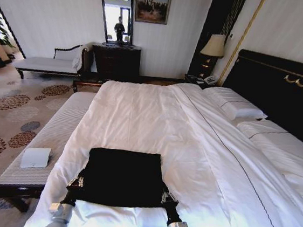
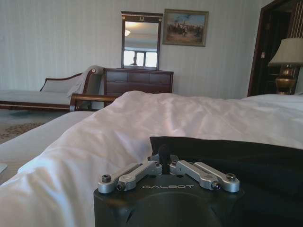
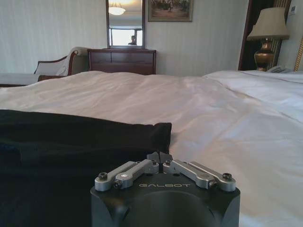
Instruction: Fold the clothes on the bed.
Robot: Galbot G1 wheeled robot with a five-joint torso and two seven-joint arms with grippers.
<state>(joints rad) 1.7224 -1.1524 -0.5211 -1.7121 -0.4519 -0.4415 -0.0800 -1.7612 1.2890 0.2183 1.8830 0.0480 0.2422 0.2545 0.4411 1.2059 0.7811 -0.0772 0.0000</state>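
Observation:
The clothes are one black T-shirt (image 1: pixel 123 176) lying as a flat rectangle on the white bed (image 1: pixel 140 118), near its foot end. My left gripper (image 1: pixel 76 186) sits at the shirt's near left corner and my right gripper (image 1: pixel 168 201) at its near right corner. Both near corners are drawn out toward the grippers. In the left wrist view the left gripper (image 2: pixel 163 153) is shut with its tips in the edge of the black T-shirt (image 2: pixel 236 161). In the right wrist view the right gripper (image 3: pixel 159 157) is shut the same way at the edge of the T-shirt (image 3: pixel 71 142).
A pale striped bench (image 1: pixel 52 130) runs along the bed's left side with a small white box (image 1: pixel 36 157) on it. Pillows (image 1: pixel 236 107) and a dark headboard (image 1: pixel 284 89) are on the right. A dresser (image 1: pixel 116 61), chaise (image 1: pixel 48 64) and lamp (image 1: pixel 214 47) stand by the far wall.

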